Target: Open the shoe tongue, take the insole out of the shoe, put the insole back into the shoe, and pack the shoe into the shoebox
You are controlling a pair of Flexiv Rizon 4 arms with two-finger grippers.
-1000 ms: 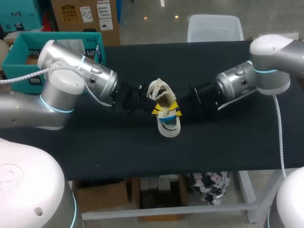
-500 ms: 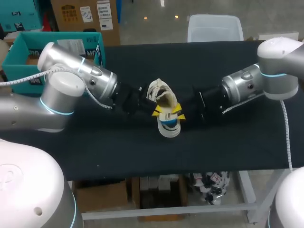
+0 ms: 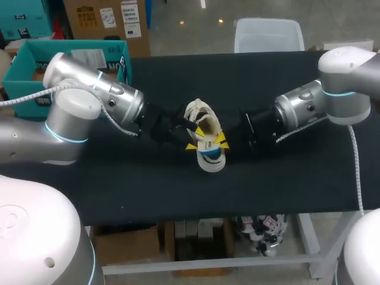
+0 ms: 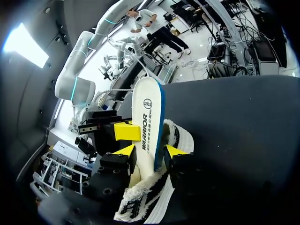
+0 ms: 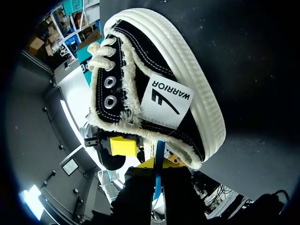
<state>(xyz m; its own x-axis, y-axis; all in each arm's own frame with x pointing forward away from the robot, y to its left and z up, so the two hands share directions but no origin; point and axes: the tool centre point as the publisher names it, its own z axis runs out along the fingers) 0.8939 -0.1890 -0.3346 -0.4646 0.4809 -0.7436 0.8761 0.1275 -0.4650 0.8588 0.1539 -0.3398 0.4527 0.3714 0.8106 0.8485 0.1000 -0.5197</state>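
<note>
A black-and-white canvas shoe [image 3: 199,116] sits upright mid-table on the black table [image 3: 119,184]. A white insole with a blue edge [image 3: 211,157] sticks out of its opening toward the front. My left gripper [image 3: 191,141] comes in from the left. In the left wrist view its fingers stand open either side of the insole [image 4: 146,117], over the shoe's frayed collar [image 4: 159,197]. My right gripper [image 3: 221,141] comes from the right. In the right wrist view it [image 5: 157,166] is shut on the thin insole edge [image 5: 159,150] below the shoe [image 5: 154,89].
The teal shoebox [image 3: 24,65] stands open at the table's back left corner, behind my left arm. Bare black tabletop lies in front of the shoe and to the right of it.
My left gripper's fingers have spread apart beside the insole. The right gripper has closed further on the insole, and the right arm drew back slightly to the right.
</note>
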